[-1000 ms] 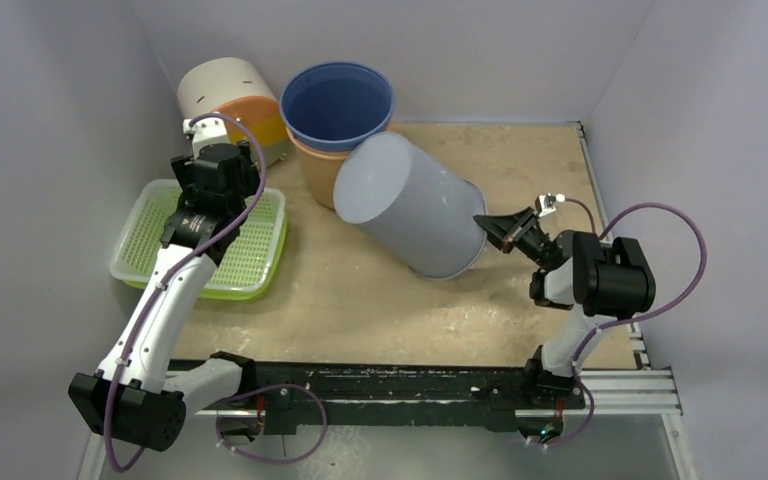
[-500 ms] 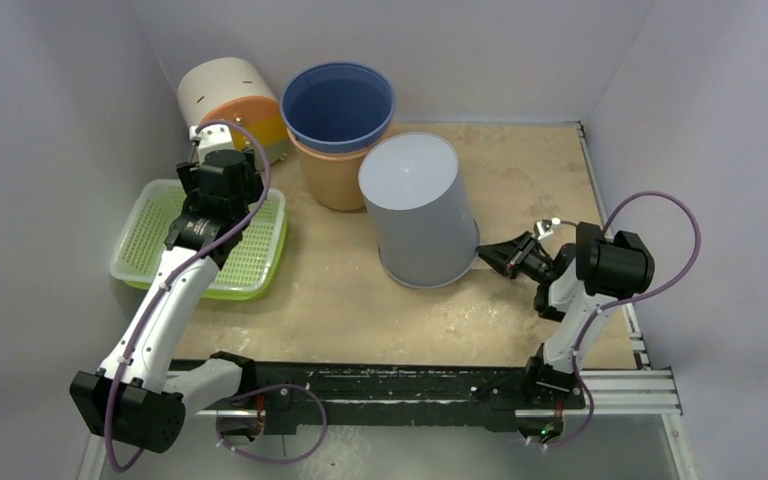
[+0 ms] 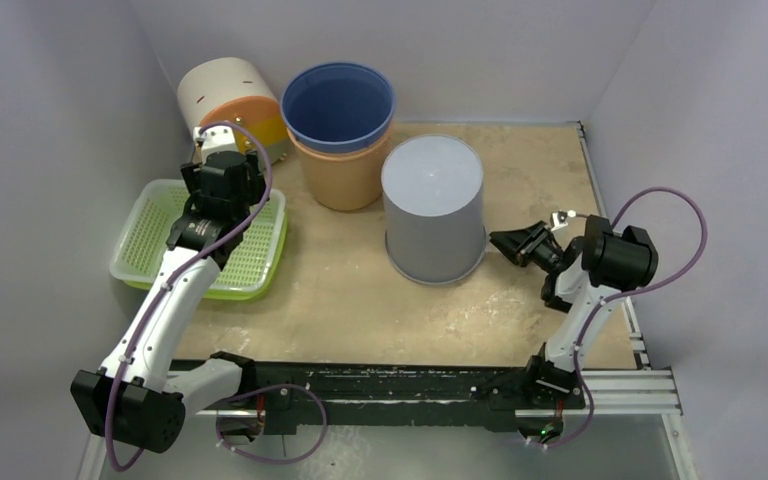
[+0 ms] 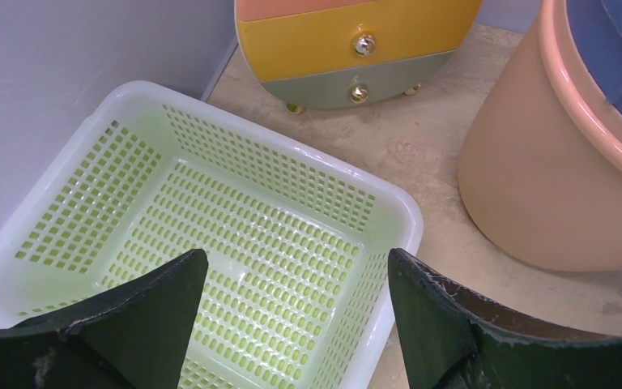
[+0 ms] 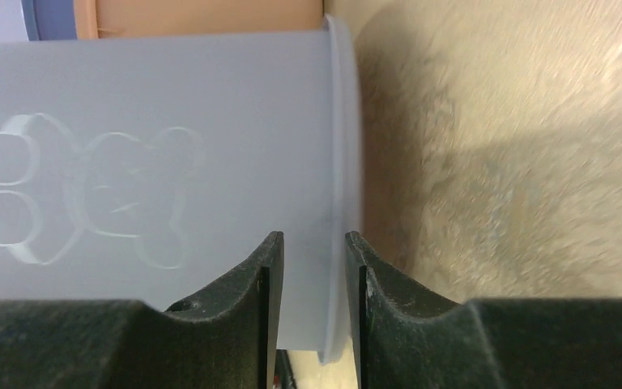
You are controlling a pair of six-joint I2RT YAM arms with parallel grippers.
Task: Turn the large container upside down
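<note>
I see large grey container [image 3: 432,205] mid-table [image 3: 530,165], mouth down, base up. Right gripper [image 3: 500,241] at its 4 o'clock, just off rim, jaws at narrow slit, gripping nothing. Orange bucket [image 3: 345,178] with blue bucket [image 3: 338,100] nested inside crowds container's 10 o'clock. Left gripper [image 4: 297,263] spread wide, empty, above green basket [image 4: 279,150] at table's 9 o'clock. Drawer unit [image 3: 225,95] at 11.

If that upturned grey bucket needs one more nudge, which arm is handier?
Right. The right gripper points at the rim of the grey bucket from just beside it. The left gripper hangs over the green basket, much farther from the bucket.
</note>
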